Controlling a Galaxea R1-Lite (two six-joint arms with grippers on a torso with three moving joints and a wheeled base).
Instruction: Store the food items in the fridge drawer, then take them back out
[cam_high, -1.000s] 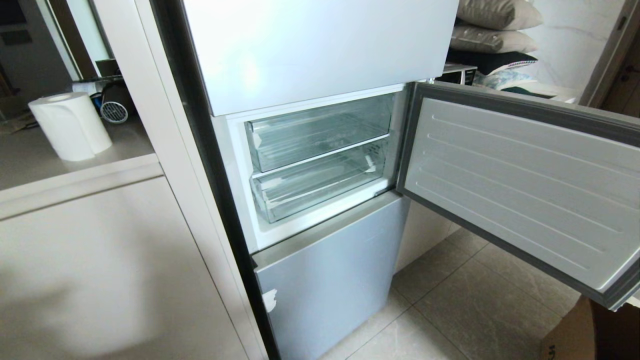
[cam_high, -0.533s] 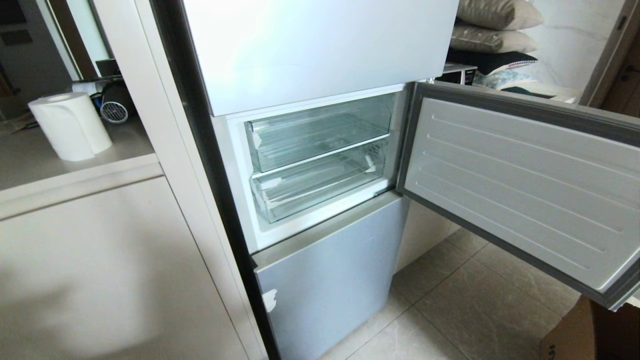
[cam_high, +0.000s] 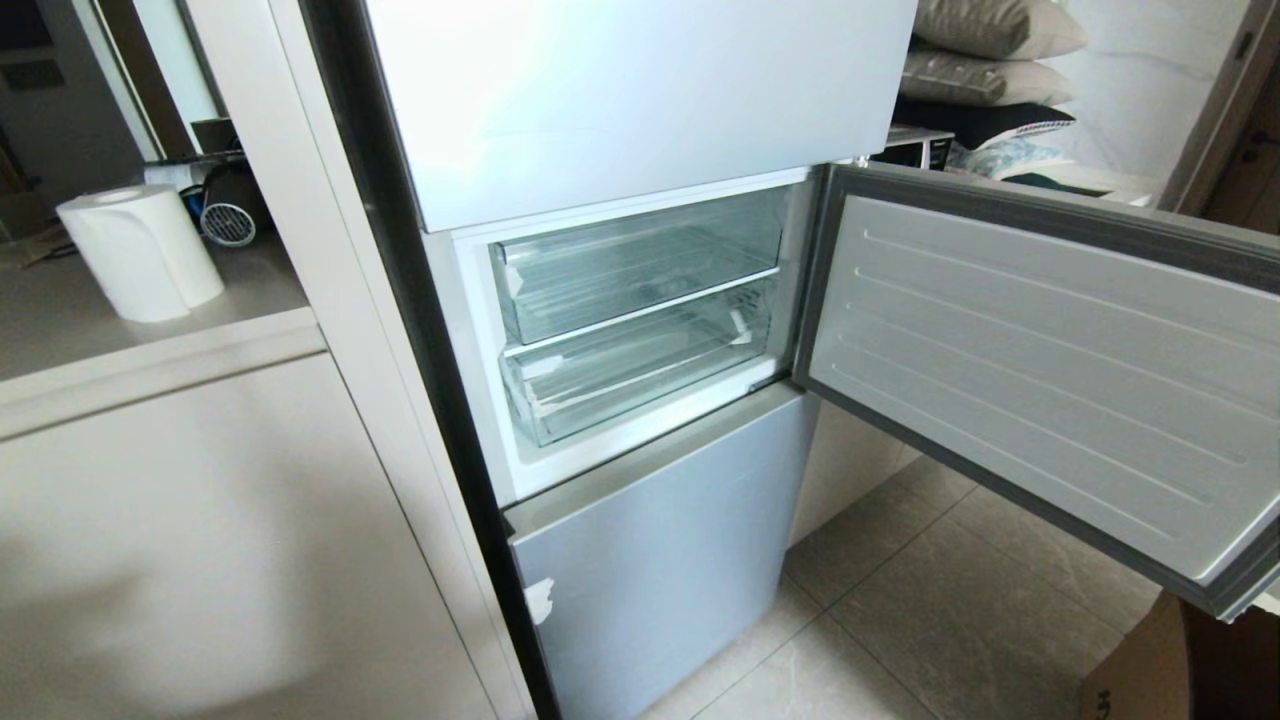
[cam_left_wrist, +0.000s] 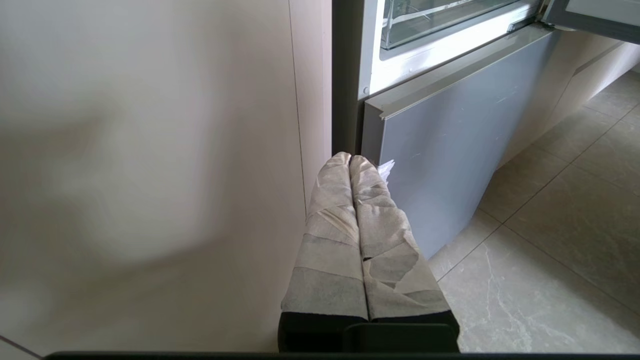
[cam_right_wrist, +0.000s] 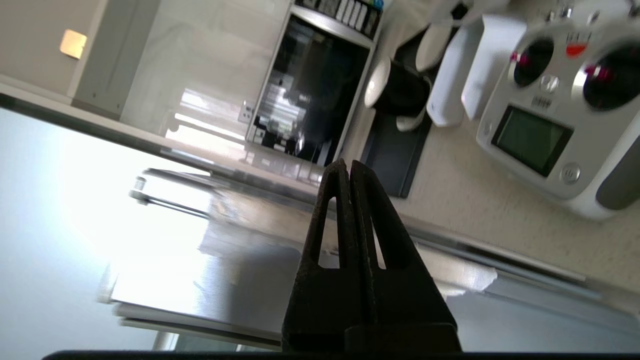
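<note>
The pale-blue fridge has its middle door (cam_high: 1050, 370) swung open to the right. Inside sit two clear plastic bins, both pushed in and empty as far as I can see. The lower one is the fridge drawer (cam_high: 640, 375), whose front corner also shows in the left wrist view (cam_left_wrist: 440, 20). A clear tray (cam_high: 640, 265) sits above it. The food items are out of view. Neither arm appears in the head view. My left gripper (cam_left_wrist: 350, 159), wrapped in pale tape, is shut and empty, low in front of the fridge's bottom panel (cam_left_wrist: 450, 140). My right gripper (cam_right_wrist: 346, 165) is shut and empty.
A beige cabinet (cam_high: 200, 520) with a paper towel roll (cam_high: 140, 250) on top stands left of the fridge. Beyond my right gripper, a counter (cam_right_wrist: 465, 185) holds a white remote controller (cam_right_wrist: 550, 125), a black cup (cam_right_wrist: 397, 90) and a dark appliance (cam_right_wrist: 315, 95). Tiled floor (cam_high: 950, 610) lies under the open door.
</note>
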